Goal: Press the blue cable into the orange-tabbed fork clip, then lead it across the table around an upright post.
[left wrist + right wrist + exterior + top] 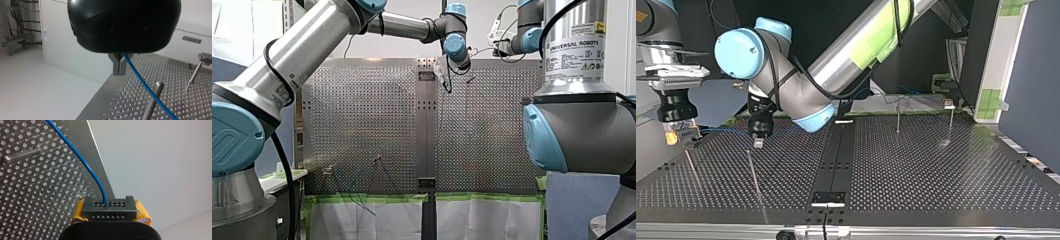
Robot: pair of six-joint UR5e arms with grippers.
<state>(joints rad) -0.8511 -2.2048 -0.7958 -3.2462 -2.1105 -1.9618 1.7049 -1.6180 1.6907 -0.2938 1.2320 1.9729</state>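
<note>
Blue cable (145,83) pinched by left gripper (119,71), right gripper (109,206) over perforated table (37,195); pale wall (162,157) beyond.

Front view, behind the arms (302,55), and top view, opposite and high, shared the worktop (372,125). Wrist views looked closely along the left tool (119,67) and right tool (110,210) at its edge.

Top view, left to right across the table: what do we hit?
my right gripper → leaning post → my left gripper → centre rail → upright post → capped post
</note>
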